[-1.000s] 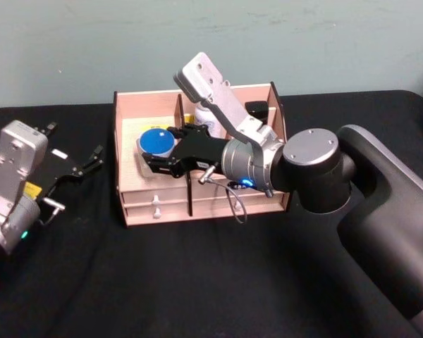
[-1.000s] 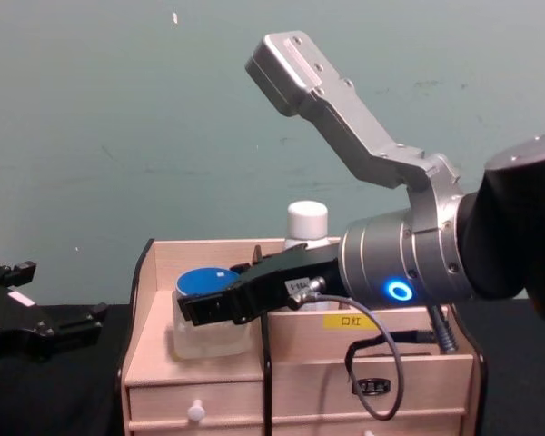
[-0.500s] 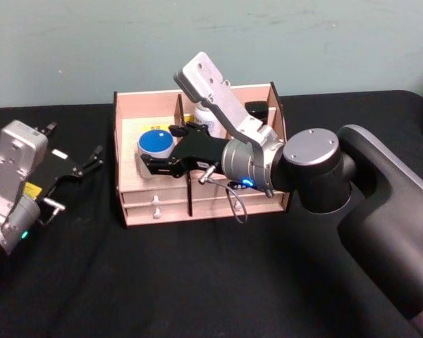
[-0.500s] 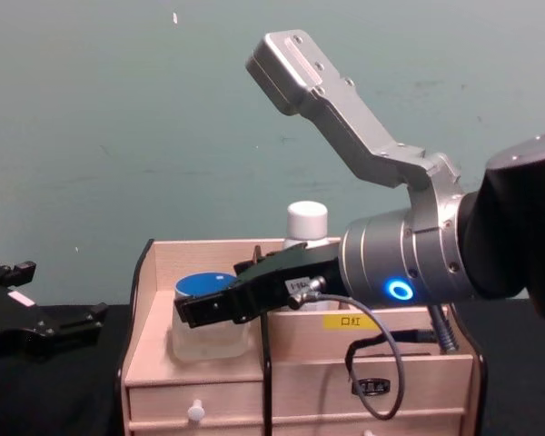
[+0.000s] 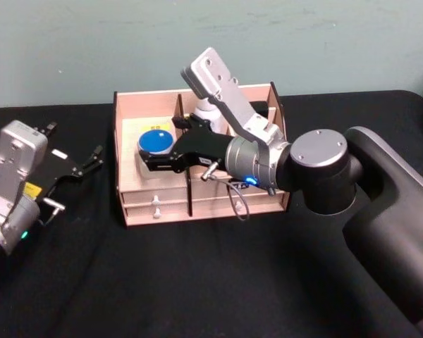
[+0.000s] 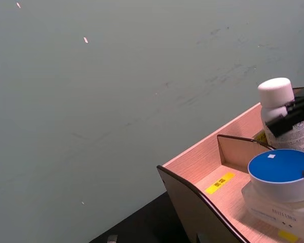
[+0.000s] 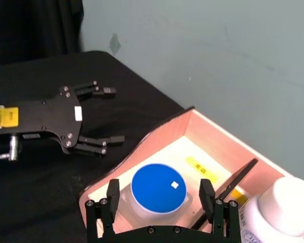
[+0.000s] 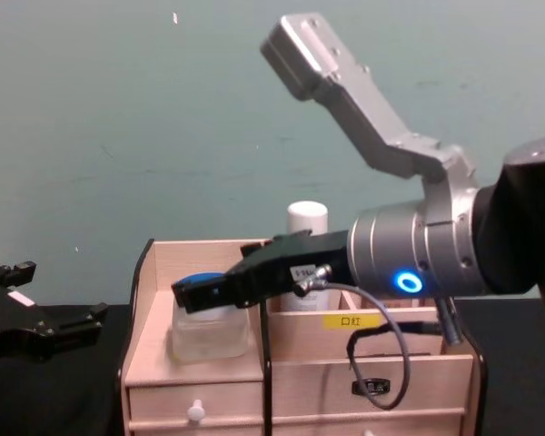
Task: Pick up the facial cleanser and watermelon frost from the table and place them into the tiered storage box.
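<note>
Because the blue-lidded jar (image 7: 158, 191) already sits on the floor of the left upper compartment of the tiered storage box (image 5: 127, 204), we read our right gripper (image 7: 158, 201) as letting go: its fingers (image 7: 111, 198) stand spread on either side of the lid, apparently clear of it, holding nothing. A white-capped bottle (image 6: 281, 114) stands in the neighbouring compartment behind. Our left gripper (image 5: 88, 161) rests parked over the black table (image 5: 197, 282), fingers apart and empty.

The right arm's black, slim-fingered gripper (image 5: 149, 159) sat on a silver cylindrical wrist with a glowing blue ring, a looping grey cable and an angled silver bracket. The left arm's black gripper (image 5: 92, 159) carried a yellow sticker.
</note>
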